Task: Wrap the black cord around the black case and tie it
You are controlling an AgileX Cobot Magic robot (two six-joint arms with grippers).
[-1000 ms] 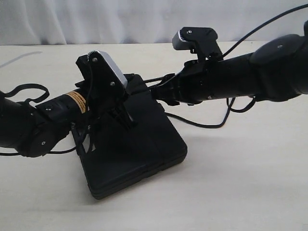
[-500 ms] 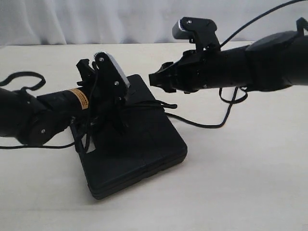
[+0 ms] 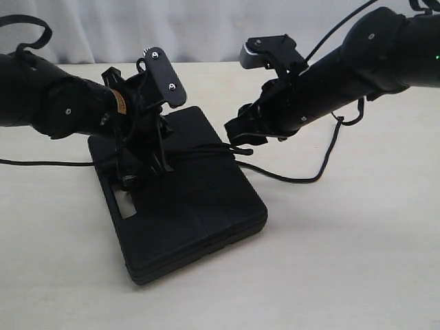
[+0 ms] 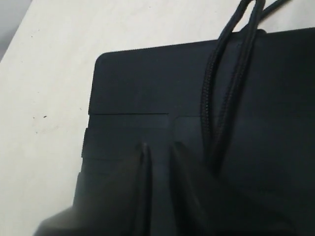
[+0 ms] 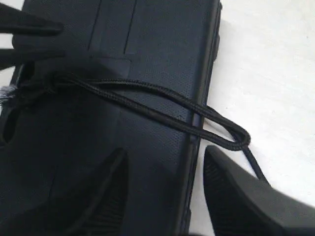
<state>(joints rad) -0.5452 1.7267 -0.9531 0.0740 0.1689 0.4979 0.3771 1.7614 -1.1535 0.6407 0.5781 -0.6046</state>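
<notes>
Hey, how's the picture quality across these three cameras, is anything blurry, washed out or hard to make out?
Exterior view: even, soft light, with a faint shadow beside the case, but the cord nearly vanishes, black on black. Left wrist view: the cord's braid is fairly sharp, the left fingers are a blur. Right wrist view: the cord is crisp, the right fingers are soft, the table is bright, nearly washed out.

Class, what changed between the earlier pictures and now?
Both arms rose at the back. The left end effector shifted left over the case; the right end effector, open, drew back slightly, baring the cord across it. The case stayed put.
</notes>
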